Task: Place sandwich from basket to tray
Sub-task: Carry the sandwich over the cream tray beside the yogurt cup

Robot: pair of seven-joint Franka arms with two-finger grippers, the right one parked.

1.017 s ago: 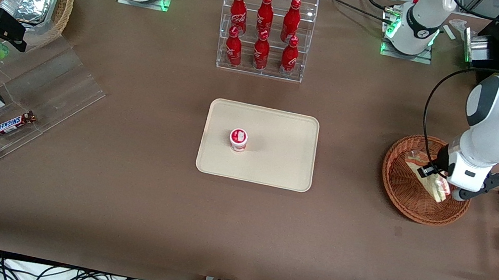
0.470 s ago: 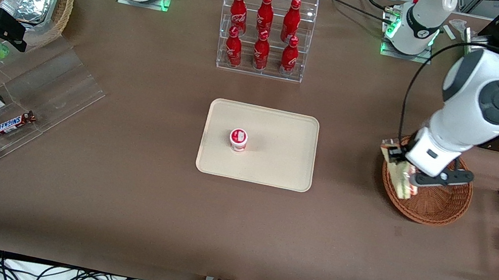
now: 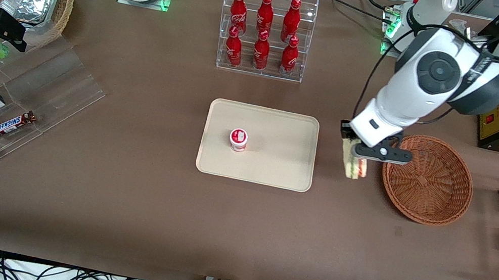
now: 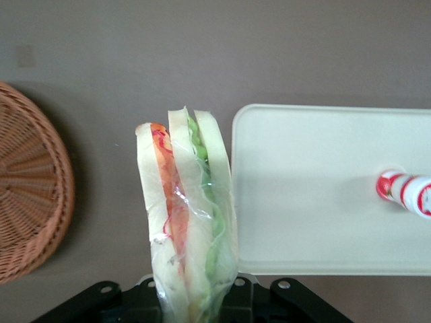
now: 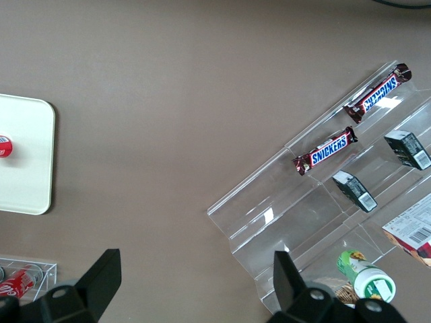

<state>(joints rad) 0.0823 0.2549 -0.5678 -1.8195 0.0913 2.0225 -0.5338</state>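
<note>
A small red-and-white cup [image 3: 238, 139] stands on the tray [image 3: 276, 165]; between tray and basket [image 3: 427, 179], above the bare brown table [image 3: 233, 229], the gripper [image 3: 356, 148] hangs clamped on the sandwich [image 3: 353, 165], whose wedge points down, clear of both

**Open gap between basket and tray, one cup on the tray**

The gripper [image 3: 355, 151], closed on the sandwich [image 3: 352, 166], hangs above the bare strip of table between the basket [image 3: 427, 179] and the tray [image 3: 295, 168], right of the frame's centre. The tray's nearest half is free. A small red-lidded cup [image 3: 238, 139] stands nearer its other end. The bottle rack [image 3: 264, 35] stands well apart, at upper centre.
</note>
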